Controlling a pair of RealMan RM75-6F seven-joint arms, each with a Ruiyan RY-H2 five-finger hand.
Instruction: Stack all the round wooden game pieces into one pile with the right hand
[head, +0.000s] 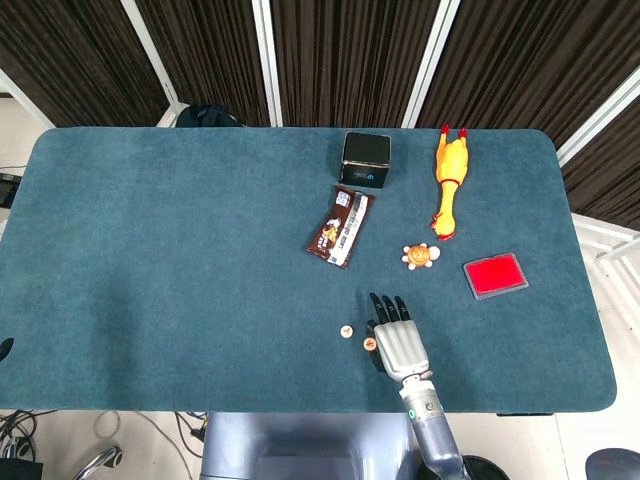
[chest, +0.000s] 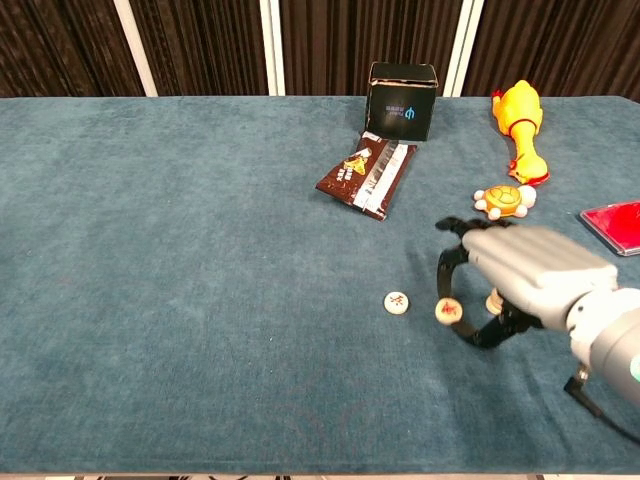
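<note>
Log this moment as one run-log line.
right hand: pinches held game piece above cloth | loose game piece: flat on table, left of held one, apart | left hand: not in view | stack: not yet made

Right hand (chest: 525, 270), lower right of chest view: smooth silver-grey shell over the back, black jointed fingers (chest: 452, 226). Grey cylindrical wrist carries a small teal-lit spot. Head view shows the same hand (head: 398, 341), lower centre.
</note>
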